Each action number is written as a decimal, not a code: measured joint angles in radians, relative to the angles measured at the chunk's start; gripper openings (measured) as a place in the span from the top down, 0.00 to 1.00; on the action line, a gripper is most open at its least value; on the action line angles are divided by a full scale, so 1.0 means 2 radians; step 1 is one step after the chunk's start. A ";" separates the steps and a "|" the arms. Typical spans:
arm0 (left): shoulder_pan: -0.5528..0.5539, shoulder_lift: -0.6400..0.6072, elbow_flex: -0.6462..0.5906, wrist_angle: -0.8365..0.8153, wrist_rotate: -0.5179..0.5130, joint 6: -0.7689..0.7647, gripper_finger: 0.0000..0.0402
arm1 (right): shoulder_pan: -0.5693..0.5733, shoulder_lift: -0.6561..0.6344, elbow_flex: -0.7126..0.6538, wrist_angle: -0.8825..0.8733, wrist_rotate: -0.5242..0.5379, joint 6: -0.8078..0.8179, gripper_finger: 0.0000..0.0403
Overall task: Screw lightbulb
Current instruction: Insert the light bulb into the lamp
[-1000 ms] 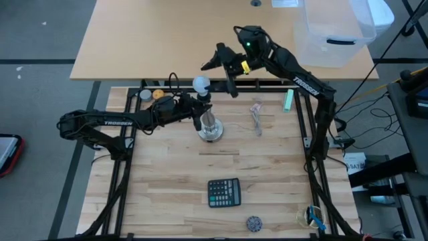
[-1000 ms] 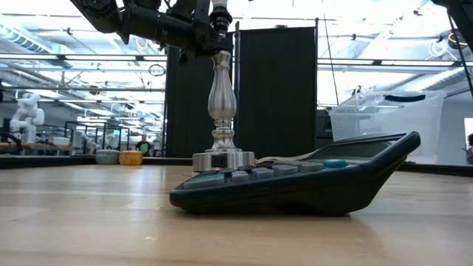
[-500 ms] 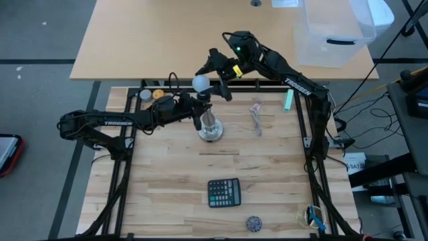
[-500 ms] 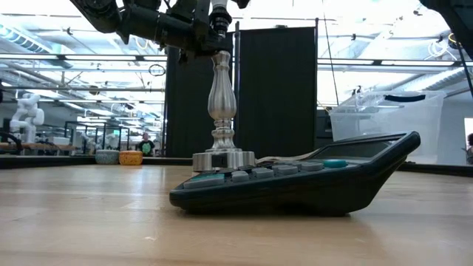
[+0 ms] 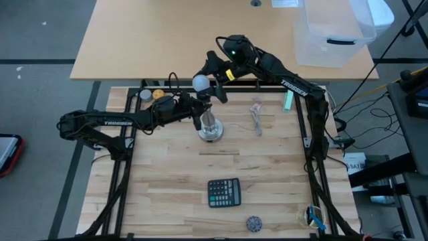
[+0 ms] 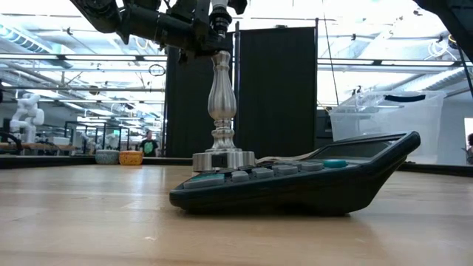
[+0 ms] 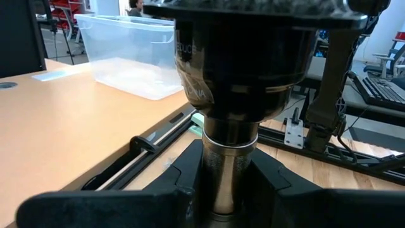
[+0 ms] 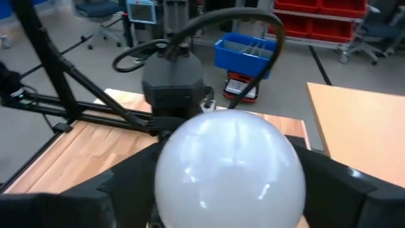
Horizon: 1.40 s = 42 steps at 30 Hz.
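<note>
Right wrist view — lightbulb (image 8: 229,170) — frosted white globe, smooth, faintly glossy.

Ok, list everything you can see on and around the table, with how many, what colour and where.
lightbulb: one, frosted white, on top of the stand, far middle of the table
stand: one, silver metal, upright under the lightbulb
calculator: one, dark, near middle of the table
short orange cylinder: one, far left corner
green block: one, far right
clear bin: one, on the tan desk beyond the table
small dark round object: one, near edge
left end effector: dark, closed on the stand just below the socket
right end effector: dark, fingers open to either side of the lightbulb
</note>
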 joint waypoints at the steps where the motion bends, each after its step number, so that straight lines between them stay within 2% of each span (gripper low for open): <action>1: 0.000 0.000 0.000 0.000 0.000 0.000 0.82 | 0.001 0.000 0.000 0.000 0.005 0.006 0.26; 4: 0.000 0.000 0.000 0.000 0.000 0.000 0.82 | 0.005 0.000 0.000 0.000 0.023 0.016 0.33; 10: 0.000 0.000 0.000 0.000 -0.001 -0.001 0.82 | 0.023 0.000 0.000 0.007 0.081 0.042 0.33; 18: 0.004 0.000 0.000 0.000 -0.008 -0.005 0.82 | 0.058 -0.001 0.000 0.010 0.214 0.092 0.30; 24: 0.010 0.000 0.000 0.000 -0.006 -0.006 0.82 | 0.089 -0.001 0.000 0.011 0.341 0.142 0.32; 35: 0.015 0.000 0.000 0.000 -0.006 -0.001 0.82 | 0.153 0.001 0.000 0.004 0.552 0.238 0.30; 38: 0.014 0.000 0.000 0.000 -0.005 0.001 0.82 | 0.165 0.001 -0.001 0.001 0.579 0.257 0.30; 42: 0.014 0.000 0.000 0.000 -0.002 0.003 0.82 | 0.175 0.002 -0.001 0.010 0.583 0.276 0.27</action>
